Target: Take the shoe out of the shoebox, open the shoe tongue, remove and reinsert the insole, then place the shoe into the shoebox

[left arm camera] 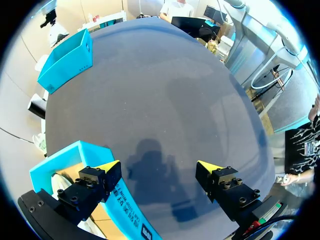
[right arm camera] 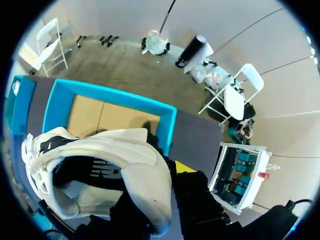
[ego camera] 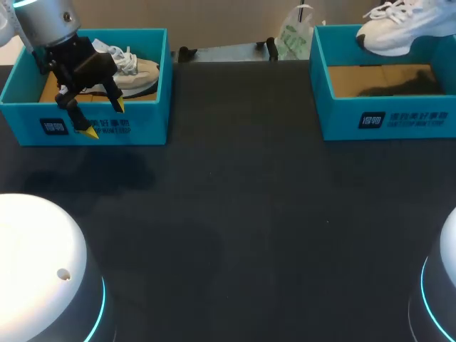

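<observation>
Shoe (ego camera: 410,32) is pinched at the heel by the right claw (right arm camera: 160,175) above its box (ego camera: 342,121); should that hold slip, it could be dropped. Left claw (ego camera: 104,120) is spread over the other box (ego camera: 153,85).

Unreadable dark print on left shoebox (ego camera: 147,122) and right shoebox (ego camera: 340,117) fronts

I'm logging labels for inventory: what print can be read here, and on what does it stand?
Left shoebox, front wall: dark square mark and two lines of print, too blurred to read.
Right shoebox, front wall: same print, also unreadable.
Lifted white sneaker, side: dark mark, no legible letters.
</observation>
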Controlling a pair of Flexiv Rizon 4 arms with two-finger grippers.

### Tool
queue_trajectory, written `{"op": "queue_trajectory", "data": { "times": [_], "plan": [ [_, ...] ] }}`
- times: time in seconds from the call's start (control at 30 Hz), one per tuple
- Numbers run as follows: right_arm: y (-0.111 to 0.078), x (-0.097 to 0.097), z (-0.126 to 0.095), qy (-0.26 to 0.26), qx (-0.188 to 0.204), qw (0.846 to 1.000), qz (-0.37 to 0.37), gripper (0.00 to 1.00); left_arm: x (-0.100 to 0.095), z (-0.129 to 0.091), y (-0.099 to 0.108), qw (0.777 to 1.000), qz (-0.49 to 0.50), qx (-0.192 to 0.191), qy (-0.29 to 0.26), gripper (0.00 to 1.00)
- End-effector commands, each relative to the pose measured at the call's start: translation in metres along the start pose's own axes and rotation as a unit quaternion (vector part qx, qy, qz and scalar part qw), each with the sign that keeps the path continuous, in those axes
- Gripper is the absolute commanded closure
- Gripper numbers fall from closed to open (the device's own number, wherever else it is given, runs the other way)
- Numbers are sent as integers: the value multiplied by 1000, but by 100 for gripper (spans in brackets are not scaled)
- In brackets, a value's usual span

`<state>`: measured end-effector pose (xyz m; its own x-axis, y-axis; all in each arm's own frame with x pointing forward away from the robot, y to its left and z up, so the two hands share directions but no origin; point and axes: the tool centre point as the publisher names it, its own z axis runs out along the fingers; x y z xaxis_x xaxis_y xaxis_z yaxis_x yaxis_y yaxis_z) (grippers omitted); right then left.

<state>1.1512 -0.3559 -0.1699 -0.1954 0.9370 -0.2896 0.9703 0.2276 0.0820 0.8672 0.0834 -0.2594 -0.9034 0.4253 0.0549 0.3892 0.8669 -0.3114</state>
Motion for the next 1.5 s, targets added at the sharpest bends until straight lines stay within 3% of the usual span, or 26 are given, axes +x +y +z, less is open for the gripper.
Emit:
{"op": "queue_trajectory", "data": {
  "times": [0.03,0.57,0.83,1.0,1.5],
  "plan": [
    [-16,2,2,-2,-13,999,35,100,0,0,0,1000,0,-1,0,0],
    [-82,31,8,-16,-14,990,139,100,0,0,0,1000,0,-1,0,0],
    [-115,36,10,1,-19,986,167,100,0,0,0,1000,0,-1,0,0],
    [-121,39,9,0,-24,984,175,100,0,0,0,1000,0,-1,0,0],
    [-114,42,32,-15,-32,981,188,100,0,0,0,1000,0,-1,0,0]
  ]
}}
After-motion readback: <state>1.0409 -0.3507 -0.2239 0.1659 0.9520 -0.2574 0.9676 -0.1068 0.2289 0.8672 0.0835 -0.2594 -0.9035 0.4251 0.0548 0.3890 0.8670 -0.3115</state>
